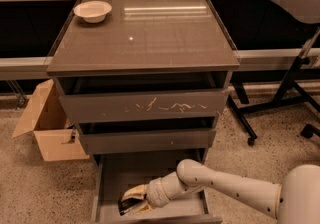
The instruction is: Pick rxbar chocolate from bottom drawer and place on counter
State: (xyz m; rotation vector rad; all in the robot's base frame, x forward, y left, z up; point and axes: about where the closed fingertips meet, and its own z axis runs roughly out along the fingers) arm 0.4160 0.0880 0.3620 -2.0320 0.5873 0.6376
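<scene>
Tool: low inside bottom drawer, clamped on rxbar chocolate | Done: grasp appears made | Left: lift out, carry to surface above tool, release.

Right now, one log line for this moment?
stage: pick | gripper: in bottom drawer, at rxbar | counter: no rxbar yet

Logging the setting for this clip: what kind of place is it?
Probably an office or lab space: speckled hard floor, a cardboard box, a wheeled stand beside the cabinet. The gripper is down in the open bottom drawer.
</scene>
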